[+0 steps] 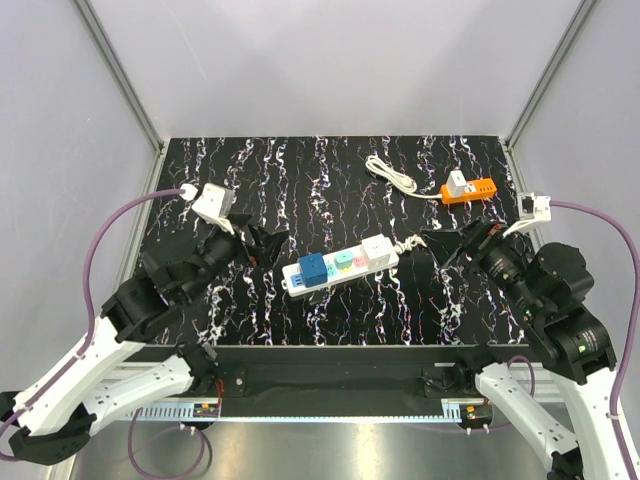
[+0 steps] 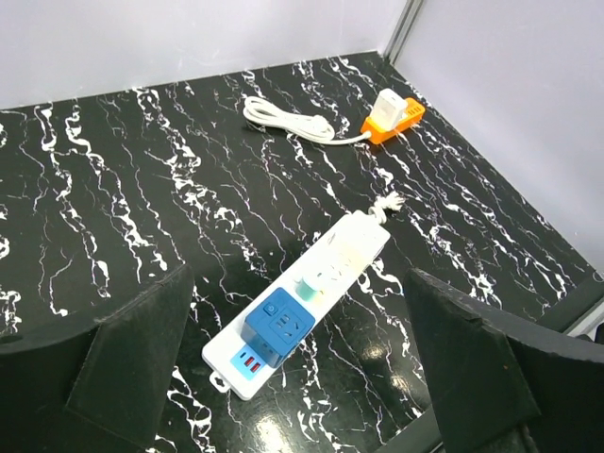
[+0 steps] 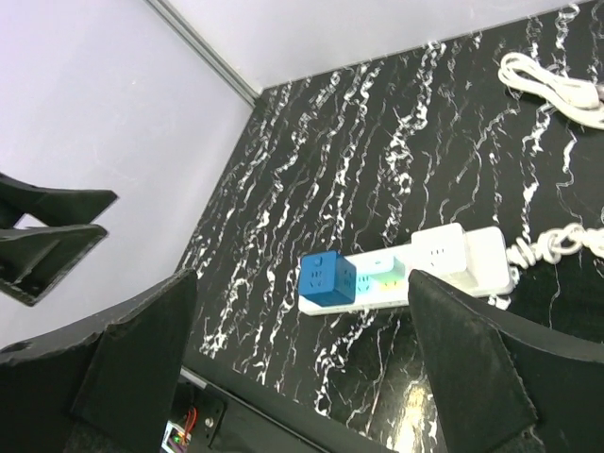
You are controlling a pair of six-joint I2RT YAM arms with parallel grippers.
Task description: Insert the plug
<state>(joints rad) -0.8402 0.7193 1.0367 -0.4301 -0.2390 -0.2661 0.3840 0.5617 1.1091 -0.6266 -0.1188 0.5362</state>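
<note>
- Black marble tabletop [image 1: 250,170], veined in white, carries everything.
- White power strip [image 1: 340,268] lies slantwise near the table's middle, between the two grippers and touching neither.
- Blue cube plug [image 1: 312,267] sits seated in the strip at the end nearer the left gripper. A white adapter [image 1: 376,250] is seated near the other end.
- Left gripper [image 1: 266,247] hovers high above and well away from the strip's blue end with its jaws spread wide and nothing in them. In the left wrist view its dark fingers [image 2: 142,349] frame the strip from either side.
- Right gripper [image 1: 432,250] hovers high above the strip's opposite end, jaws likewise wide and empty.
- Orange socket block [image 1: 470,190] with a white plug on top lies at the far right of the table, well apart from the strip.
- White coiled cord [image 1: 392,172] lies just beside the orange block.
</note>
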